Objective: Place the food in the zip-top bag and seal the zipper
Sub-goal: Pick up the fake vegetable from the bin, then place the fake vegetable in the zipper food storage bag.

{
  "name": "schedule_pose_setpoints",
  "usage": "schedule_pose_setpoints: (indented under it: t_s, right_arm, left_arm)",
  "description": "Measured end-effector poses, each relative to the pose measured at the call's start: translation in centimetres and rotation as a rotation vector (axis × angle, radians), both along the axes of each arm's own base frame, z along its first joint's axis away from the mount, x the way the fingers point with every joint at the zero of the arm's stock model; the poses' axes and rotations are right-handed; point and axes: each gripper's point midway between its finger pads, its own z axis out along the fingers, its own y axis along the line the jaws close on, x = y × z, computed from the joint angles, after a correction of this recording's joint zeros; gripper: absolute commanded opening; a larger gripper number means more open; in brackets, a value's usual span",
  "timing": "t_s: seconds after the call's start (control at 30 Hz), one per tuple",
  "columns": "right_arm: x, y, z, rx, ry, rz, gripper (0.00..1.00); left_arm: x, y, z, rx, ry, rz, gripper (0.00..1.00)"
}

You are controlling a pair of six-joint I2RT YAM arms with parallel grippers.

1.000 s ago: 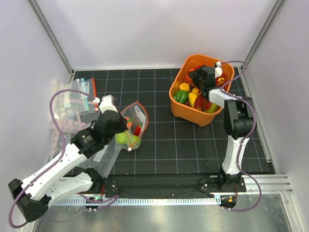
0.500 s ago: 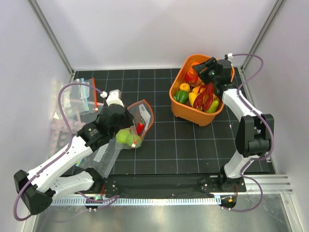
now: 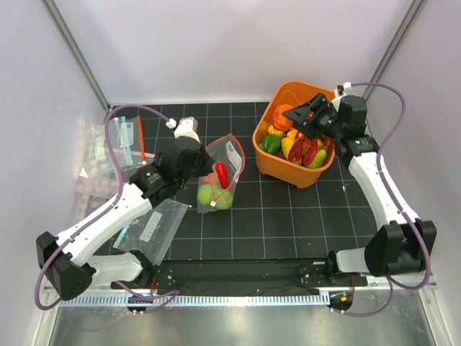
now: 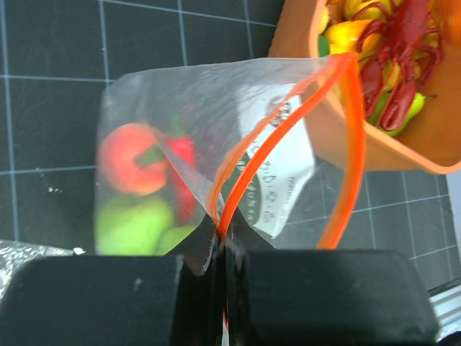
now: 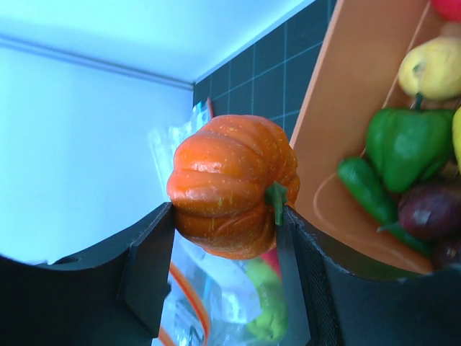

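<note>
Currently we see the left hand clamped tight on the rim of the clear floppy zip-top bag, which sits near the middle of the black gridded tabletop, a little toward its left edge. From the left wrist view, the fingers pinch the orange-red zipper strip where its two sides meet. Beyond that pinch the strip spreads into a wide loop, so the mouth gapes open and unsealed. The white rectangular label shows through the plastic just beside the strip. Inside the bag lie green toy fruits and a red toy pepper. The right hand grips a small glossy orange toy pumpkin, one finger pressed to each side of it, green stem toward the right finger. From above, we find that pumpkin over the left part of the orange plastic basket, which stands toward the far right corner of the tabletop. The basket holds mixed toy produce in green, yellow, red and dark purple.
</note>
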Motion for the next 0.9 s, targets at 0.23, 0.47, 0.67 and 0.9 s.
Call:
schedule_pose_setpoints:
  t_s: [0.23, 0.47, 0.67, 0.9]
  right_arm:
    - [-5.8, 2.6, 1.9, -0.034, -0.037, 0.135, 0.01]
    - [-11.4, 7.7, 2.9, -0.075, -0.080, 0.323, 0.01]
    - [-14.2, 9.9, 3.0, -0.089, -0.086, 0.406, 0.01]
    - [-14.6, 10.7, 2.3, -0.108, -0.073, 0.415, 0.01]
  left_arm:
    - [0.6, -1.6, 0.8, -0.027, 0.011, -0.031, 0.00]
    - [1.2, -3.1, 0.4, -0.054, 0.050, -0.042, 0.00]
    - [1.2, -3.7, 0.7, -0.080, 0.078, -0.039, 0.00]
    - [0.8, -4.2, 0.4, -0.127, 0.137, -0.022, 0.00]
